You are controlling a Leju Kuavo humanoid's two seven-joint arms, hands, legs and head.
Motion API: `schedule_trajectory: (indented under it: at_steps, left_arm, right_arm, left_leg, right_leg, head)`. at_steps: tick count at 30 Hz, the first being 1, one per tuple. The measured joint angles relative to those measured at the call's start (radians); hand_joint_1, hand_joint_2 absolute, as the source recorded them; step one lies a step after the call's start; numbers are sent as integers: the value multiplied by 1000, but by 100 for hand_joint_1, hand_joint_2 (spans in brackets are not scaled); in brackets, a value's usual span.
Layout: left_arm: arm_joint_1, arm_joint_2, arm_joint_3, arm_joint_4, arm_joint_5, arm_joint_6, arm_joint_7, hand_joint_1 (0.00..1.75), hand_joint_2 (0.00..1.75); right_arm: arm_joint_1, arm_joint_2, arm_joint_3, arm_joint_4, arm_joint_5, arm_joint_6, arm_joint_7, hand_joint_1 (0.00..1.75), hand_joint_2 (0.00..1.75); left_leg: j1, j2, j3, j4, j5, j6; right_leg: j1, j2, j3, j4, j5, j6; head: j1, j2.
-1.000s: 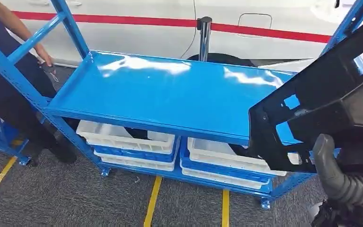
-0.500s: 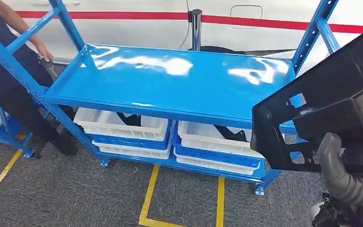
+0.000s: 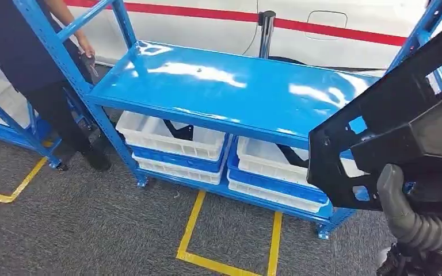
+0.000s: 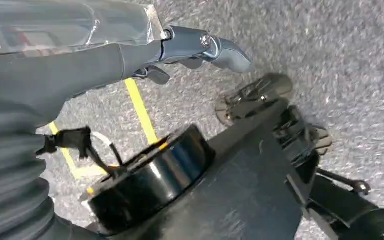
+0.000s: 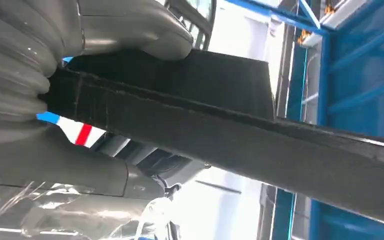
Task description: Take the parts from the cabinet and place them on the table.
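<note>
Beside blue rack [image 3: 218, 92]: right hand [image 5: 105, 37] gripping black part [image 3: 391, 121]; left hand [image 4: 130, 55] hanging, fingers apart, holding nothing.

A blue metal shelving rack [image 3: 230, 92] spans the centre of the head view, its glossy top shelf catching white glare; white plastic bins [image 3: 172, 138] sit in blue trays on the lower shelf; grey carpet floor [image 3: 80, 230] fills the bottom, marked with yellow tape lines [image 3: 191, 221]; a white car body with a red stripe [image 3: 345, 31] crosses the top; a chrome post [image 3: 266, 31] stands before it; a person in dark clothes [image 3: 29, 63] stands upper left.
</note>
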Motion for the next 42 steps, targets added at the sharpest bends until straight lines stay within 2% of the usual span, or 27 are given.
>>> schedule_trajectory:
  at_steps: [1, 2, 3, 4, 6, 8, 9, 12, 13, 14, 16, 17, 18, 19, 23, 25, 27, 28, 29, 31, 32, 33, 34, 37, 38, 40, 42]
  left_arm:
    - [1, 0, 0, 0, 1, 0, 0, 0, 175]
    - [0, 0, -1, 0, 2, 0, -1, 0, 175]
    - [-1, 1, -2, 0, 5, 0, -4, 0, 175]
    - [-6, 0, -4, 0, 7, 0, -5, 0, 175]
    - [-5, 0, -5, 0, 13, 0, -9, 0, 175]
    - [1, 2, -5, 0, 16, 0, -10, 0, 175]
    - [3, 1, -5, 0, 18, 0, -12, 0, 175]
    - [3, 1, -5, 0, 23, 0, -16, 0, 175]
    - [3, 1, -5, 0, 29, 0, -16, 0, 175]
    - [3, 1, -5, 0, 31, 0, -18, 0, 175]
    - [5, 2, -5, 0, 35, 0, -17, 0, 175]
    - [6, 2, -5, 0, 37, 1, -17, 0, 175]
    - [6, 3, -5, 0, 39, 2, -17, 0, 175]
    - [2, 3, -5, 0, 39, 9, -13, 0, 175]
    - [3, 4, -5, 0, 39, 69, 56, 0, 175]
    - [0, 6, -6, 0, 27, 126, 130, 0, 175]
    - [-4, 6, -11, 0, 16, 167, 203, 0, 175]
    - [-8, 6, -13, 0, 15, 174, 222, 0, 175]
    - [-9, 6, -17, 0, 15, 179, 234, 0, 175]
    - [-14, 6, -24, 0, 13, 180, 254, 0, 175]
    - [-18, 6, -26, 0, 11, 181, 272, 0, 175]
    - [-21, 6, -28, 0, 7, 181, 293, 0, 175]
    - [-29, 6, -31, 0, 5, 181, 315, 0, 175]
    - [-32, 8, -32, 0, 8, 178, 358, 0, 175]
    - [-36, 11, -32, 0, 12, 177, 368, 0, 175]
    - [-37, 12, -32, 0, 14, 175, 386, 0, 175]
    - [-49, 14, -32, 0, 14, 175, 393, 0, 175]
  right_arm:
    - [0, 0, 0, 0, -2, 0, -2, 175, 175]
    - [0, 0, -1, 0, -4, 0, -4, 175, 175]
    - [5, 0, -1, 0, -10, -2, -6, 175, 175]
    - [6, 0, -2, 0, -14, -3, -9, 175, 175]
    - [10, 0, -8, 0, -23, -8, -13, 175, 175]
    - [10, 0, -10, 0, -27, -11, -16, 175, 175]
    - [11, 0, -11, 0, -31, -12, -17, 175, 175]
    - [23, 1, -16, 0, -37, -22, -25, 175, 175]
    - [28, 1, -20, 0, -42, -26, -28, 175, 175]
    - [36, 1, -23, 0, -45, -29, -31, 175, 175]
    - [42, 2, -27, 0, -52, -32, -34, 175, 175]
    - [45, 2, -29, 0, -54, -34, -37, 175, 175]
    - [49, 2, -34, 0, -55, -35, -39, 175, 175]
    - [53, 2, -36, 0, -56, -35, -41, 175, 175]
    - [62, 3, -37, 0, -57, -34, -52, 175, 175]
    - [65, 3, -41, 0, -56, -37, -56, 175, 175]
    - [68, 3, -42, 0, -55, -42, -58, 175, 175]
    - [70, 3, -42, 0, -55, -42, -58, 175, 175]
    - [73, 3, -42, 0, -55, -45, -58, 175, 175]
    - [74, 4, -42, 0, -55, -47, -58, 175, 175]
    - [74, 4, -44, 0, -55, -49, -57, 175, 175]
    - [74, 4, -47, 0, -55, -50, -56, 175, 175]
    - [74, 4, -51, 0, -55, -52, -55, 175, 175]
    - [74, 4, -61, -1, -59, -62, -48, 175, 175]
    - [73, 5, -61, -1, -61, -63, -46, 175, 175]
    - [69, 5, -66, -2, -63, -63, -41, 175, 175]
    - [68, 5, -69, -3, -66, -64, -36, 175, 175]
  left_leg:
    - [3, -10, 1, 3, 0, -1]
    - [6, -22, 0, 9, -2, -5]
    - [3, -29, -10, 17, -8, -14]
    - [2, -38, -23, 35, -8, -17]
    - [6, -58, -35, 29, -1, -28]
    - [11, -69, -44, 39, -8, -33]
    - [8, -35, -61, 74, -30, -42]
    - [18, 0, -185, 317, -129, -60]
    - [21, 2, -217, 374, -137, -63]
    - [23, 2, -221, 372, -123, -63]
    - [24, 14, -159, 234, -44, -59]
    - [23, 33, -110, 135, 0, -53]
    - [15, 93, -72, 50, 15, -47]
    - [0, 99, -72, 42, 8, -42]
    - [2, 52, -66, 36, 14, -21]
    - [7, 30, -65, 33, 20, -8]
    - [5, 7, -64, 34, 21, -3]
    - [2, -8, -64, 34, 21, -1]
    - [0, -24, -62, 34, 21, 0]
    - [-2, -56, -56, 35, 20, 0]
    - [-2, -70, -52, 36, 18, 1]
    - [-1, -83, -53, 36, 17, 0]
    - [-11, -96, -58, 42, 14, -4]
    - [0, -128, -68, 37, 18, -16]
    - [-5, -138, -69, 41, 15, -20]
    - [-7, -38, -87, 99, -25, -37]
    - [2, 6, -166, 271, -107, -52]
  right_leg:
    - [-2, 6, 54, -86, 40, 2]
    - [-8, 31, 112, -193, 83, 8]
    - [-15, 82, 139, -242, 73, 10]
    - [-15, 82, 139, -260, 70, 1]
    - [-6, 62, 133, -252, 68, -11]
    - [-14, 34, 136, -257, 72, -23]
    - [-13, 25, 138, -258, 70, -29]
    - [-12, -9, 138, -258, 67, -36]
    - [-12, -21, 138, -258, 66, -36]
    - [-12, -31, 139, -258, 66, -36]
    - [-12, -50, 143, -258, 63, -33]
    - [-12, -57, 146, -258, 62, -31]
    - [-10, -64, 148, -259, 60, -27]
    - [-3, -73, 148, -258, 57, -21]
    - [-5, -104, 162, -265, 49, 3]
    - [-8, -31, 131, -187, -9, 2]
    - [-1, -4, 45, -10, -88, -2]
    - [2, -2, 10, 56, -103, -3]
    - [4, -1, -5, 74, -92, -5]
    - [6, 5, 36, -33, -11, -12]
    - [6, 23, 75, -127, 41, -17]
    - [5, 75, 108, -206, 80, -21]
    - [2, 96, 126, -246, 75, -27]
    - [6, 66, 131, -256, 68, -32]
    - [-3, 51, 135, -264, 71, -37]
    - [-4, 26, 144, -268, 69, -44]
    - [-4, -5, 148, -267, 65, -47]
  head:
    - [0, 0]
    - [0, 0]
    - [0, 0]
    - [-2, 0]
    - [-1, 0]
    - [0, 0]
    - [-2, 0]
    - [-3, 0]
    - [-3, 0]
    - [-3, 0]
    - [-3, 0]
    - [-3, 0]
    - [-3, 0]
    - [-3, 0]
    - [-2, 0]
    - [-2, 0]
    - [-1, 0]
    - [-2, 0]
    - [-2, 0]
    - [-2, 0]
    - [-2, 0]
    - [-2, 0]
    - [-2, 0]
    - [-2, 0]
    - [-2, 0]
    - [-5, 0]
    - [-5, 0]
